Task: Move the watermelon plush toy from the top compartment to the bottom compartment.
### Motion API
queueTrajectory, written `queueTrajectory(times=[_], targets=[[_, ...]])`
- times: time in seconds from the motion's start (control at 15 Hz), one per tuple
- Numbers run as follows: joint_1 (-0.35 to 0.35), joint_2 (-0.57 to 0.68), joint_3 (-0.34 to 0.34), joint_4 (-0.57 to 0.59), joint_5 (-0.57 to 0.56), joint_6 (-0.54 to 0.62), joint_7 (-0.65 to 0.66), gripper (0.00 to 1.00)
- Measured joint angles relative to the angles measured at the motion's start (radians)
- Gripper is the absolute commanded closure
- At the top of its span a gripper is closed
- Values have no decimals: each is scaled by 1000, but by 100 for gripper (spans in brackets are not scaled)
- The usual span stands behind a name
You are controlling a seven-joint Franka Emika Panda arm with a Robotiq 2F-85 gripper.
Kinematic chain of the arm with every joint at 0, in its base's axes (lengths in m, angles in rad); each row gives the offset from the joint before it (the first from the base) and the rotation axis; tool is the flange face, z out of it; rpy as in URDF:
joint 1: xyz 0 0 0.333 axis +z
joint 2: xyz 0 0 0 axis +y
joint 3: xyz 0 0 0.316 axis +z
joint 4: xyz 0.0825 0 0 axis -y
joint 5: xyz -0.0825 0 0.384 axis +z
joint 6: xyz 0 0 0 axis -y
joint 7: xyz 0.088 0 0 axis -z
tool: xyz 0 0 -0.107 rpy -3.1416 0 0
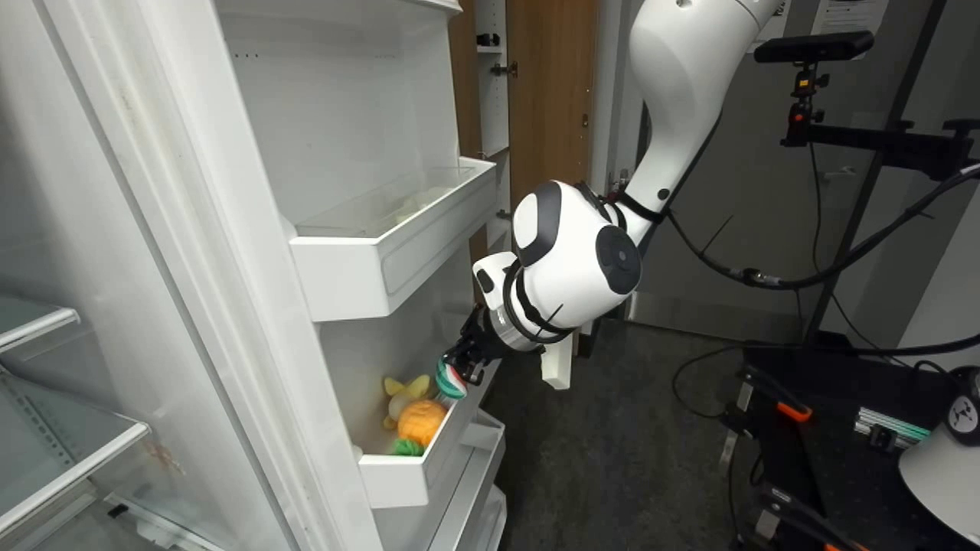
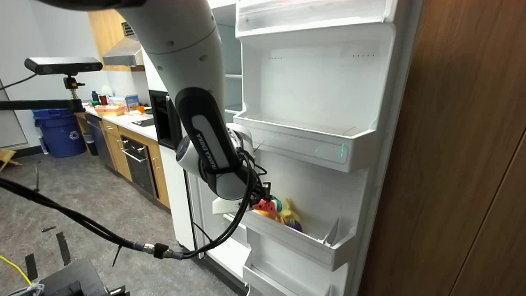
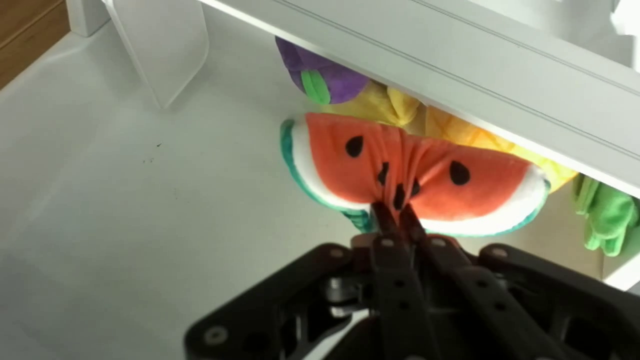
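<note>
The watermelon plush toy, with its red face and green rim, is pinched and creased in the wrist view [image 3: 345,155]. It also shows in both exterior views [image 1: 450,380] [image 2: 264,206]. My gripper [image 3: 395,210] is shut on its middle. The gripper [image 1: 465,367] holds it at the mouth of the bottom compartment [image 1: 394,482], about at rim height and behind the front wall [image 2: 304,242]. Whether the toy touches the toys below cannot be told. The top compartment [image 1: 436,233] is above the gripper and also shows in an exterior view [image 2: 304,144].
The bottom compartment holds a yellow plush [image 2: 289,213], a purple toy [image 3: 320,70], an orange toy [image 1: 423,421] with green beside it, and a clear divider [image 3: 165,55] at one end. Further bins [image 2: 279,275] are below. A wooden panel [image 2: 464,144] stands beside the door.
</note>
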Motion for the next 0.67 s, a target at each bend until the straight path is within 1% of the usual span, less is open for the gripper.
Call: queueTrajectory(times=[0.07, 0.33, 0.53, 0.6, 0.67], targets=[[16, 0, -16, 0, 0, 0, 1, 99], [30, 4, -26, 2, 0, 0, 1, 99], [74, 4, -63, 15, 6, 0, 1, 99], [88, 5, -72, 20, 14, 0, 1, 95], [103, 5, -81, 26, 25, 0, 1, 95]])
